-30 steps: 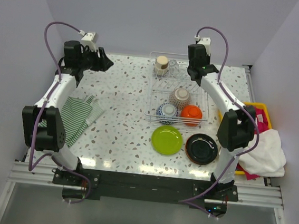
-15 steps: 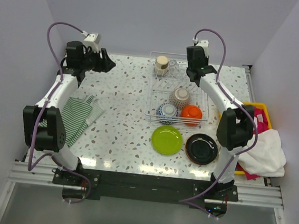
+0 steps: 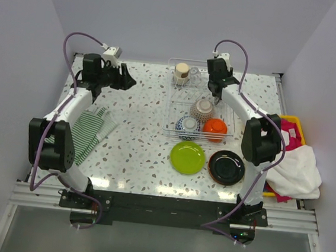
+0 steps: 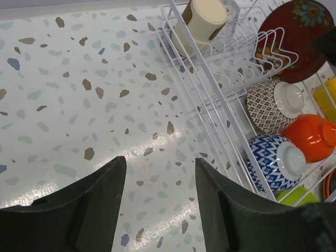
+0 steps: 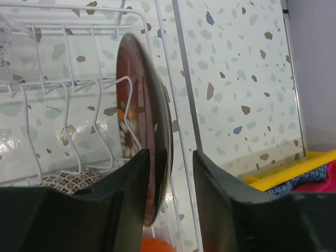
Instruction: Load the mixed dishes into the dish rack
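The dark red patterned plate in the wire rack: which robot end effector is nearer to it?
Right. The right end effector straddles the dark red patterned plate, a finger on each side. The left end effector hovers over the speckled table, outside the white wire dish rack.

Left gripper shifted right, nearer rack. Right gripper shifted slightly left over rack's far end, jaws now looser around upright red plate.

Terrazzo table carries: dish rack far centre-right; lime green plate, black plate just nearer; striped cloth left.
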